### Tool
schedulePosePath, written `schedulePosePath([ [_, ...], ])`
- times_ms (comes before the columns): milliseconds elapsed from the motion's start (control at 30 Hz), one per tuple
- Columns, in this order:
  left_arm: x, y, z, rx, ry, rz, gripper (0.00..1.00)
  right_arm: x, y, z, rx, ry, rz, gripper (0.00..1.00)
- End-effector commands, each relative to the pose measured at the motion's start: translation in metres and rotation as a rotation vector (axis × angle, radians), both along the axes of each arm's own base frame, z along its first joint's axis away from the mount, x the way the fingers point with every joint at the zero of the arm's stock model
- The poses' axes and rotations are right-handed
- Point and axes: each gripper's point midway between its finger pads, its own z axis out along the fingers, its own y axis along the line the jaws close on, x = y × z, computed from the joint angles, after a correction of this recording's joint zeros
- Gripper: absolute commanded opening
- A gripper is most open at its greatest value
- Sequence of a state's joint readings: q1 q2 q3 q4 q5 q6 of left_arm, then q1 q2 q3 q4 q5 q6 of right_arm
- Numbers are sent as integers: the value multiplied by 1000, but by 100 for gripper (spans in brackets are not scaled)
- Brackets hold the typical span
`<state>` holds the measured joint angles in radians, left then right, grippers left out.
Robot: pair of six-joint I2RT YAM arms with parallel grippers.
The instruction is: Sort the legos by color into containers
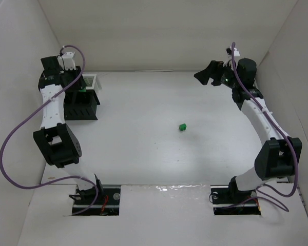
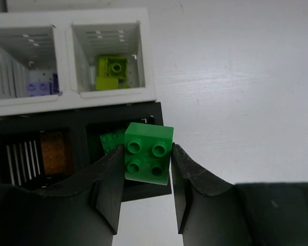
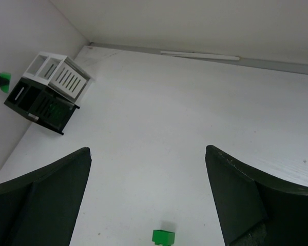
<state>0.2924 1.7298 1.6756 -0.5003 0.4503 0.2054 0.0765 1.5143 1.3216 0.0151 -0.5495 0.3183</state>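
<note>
Left claw (image 2: 147, 169) clenched on green lego (image 2: 150, 148) over rack (image 2: 113, 96); right claw (image 3: 147, 154) released.

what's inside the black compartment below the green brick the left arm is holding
One darker green lego shows at its left side. The held green brick, between the jaws of the left gripper, covers the rest, so anything else inside can't be seen.

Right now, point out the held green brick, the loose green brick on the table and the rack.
Held brick (image 2: 149, 154): left wrist view, on its studded top face.
Loose brick (image 1: 183, 126): top external view, on its upper face.
Rack (image 2: 113, 97): left wrist view, on its white rim.
</note>
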Motion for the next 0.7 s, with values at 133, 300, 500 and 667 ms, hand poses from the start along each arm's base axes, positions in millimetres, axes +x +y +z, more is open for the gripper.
schedulePosePath([
  [133, -28, -15, -11, 31, 62, -76, 0, 10, 18, 27, 12, -84, 31, 97],
  [300, -33, -8, -31, 47, 115, -44, 3, 11, 23, 28, 12, -85, 41, 97],
  [500, -27, 7, -41, 107, 103, 14, 14, 11, 21, 29, 12, -93, 30, 97],
  [667, -18, 13, -36, 126, 86, 31, 30, 11, 21, 31, 13, -102, 30, 97],
])
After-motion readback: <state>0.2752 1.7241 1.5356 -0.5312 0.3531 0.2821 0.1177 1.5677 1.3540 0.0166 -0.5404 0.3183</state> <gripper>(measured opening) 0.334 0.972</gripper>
